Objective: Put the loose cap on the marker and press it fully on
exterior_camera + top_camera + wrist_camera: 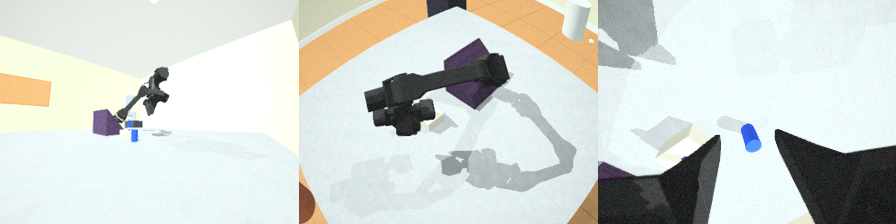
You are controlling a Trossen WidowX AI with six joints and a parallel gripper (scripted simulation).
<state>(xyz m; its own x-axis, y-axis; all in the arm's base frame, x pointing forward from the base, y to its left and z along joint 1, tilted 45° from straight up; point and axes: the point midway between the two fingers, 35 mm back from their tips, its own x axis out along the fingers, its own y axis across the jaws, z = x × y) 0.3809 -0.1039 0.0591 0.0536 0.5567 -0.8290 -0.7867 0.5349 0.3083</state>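
The blue cap stands upright on the table; the arm hides it in the top view. The cream holder block sits near it, partly behind a finger in the wrist view. The blue marker stands upright in the block; only a bit of it shows in the wrist view, and the arm hides it in the top view. My gripper is open and empty, high above the table. In the wrist view the cap appears between the fingertips, well below them.
A purple slanted block stands beside the arm's base, beyond the holder. A dark box is at the back. A white cylinder and a brown round object are off the table. Arm shadows cross the table.
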